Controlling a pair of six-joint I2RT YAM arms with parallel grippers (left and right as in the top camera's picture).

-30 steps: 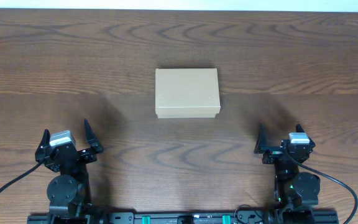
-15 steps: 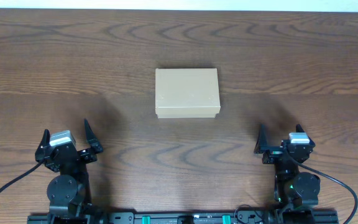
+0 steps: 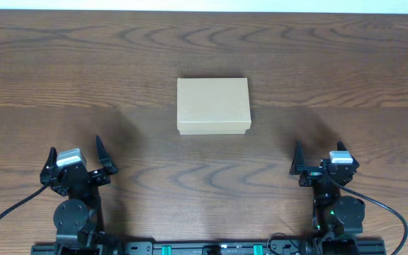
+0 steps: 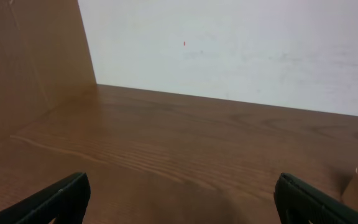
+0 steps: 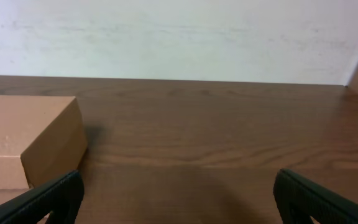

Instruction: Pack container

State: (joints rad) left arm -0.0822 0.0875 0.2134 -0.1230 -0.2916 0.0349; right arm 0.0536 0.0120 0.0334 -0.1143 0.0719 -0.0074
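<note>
Lying between and well beyond both empty, wide-open jaws: the closed container.

Plain tan-brown container, dark brown wavy-grained table, black left claw and right claw, white wall

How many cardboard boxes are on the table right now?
1. The cardboard box sits closed in the middle of the table; the overhead view shows no other and nothing that could hide one.

Lab-type setup: wood table, blank wall
</note>
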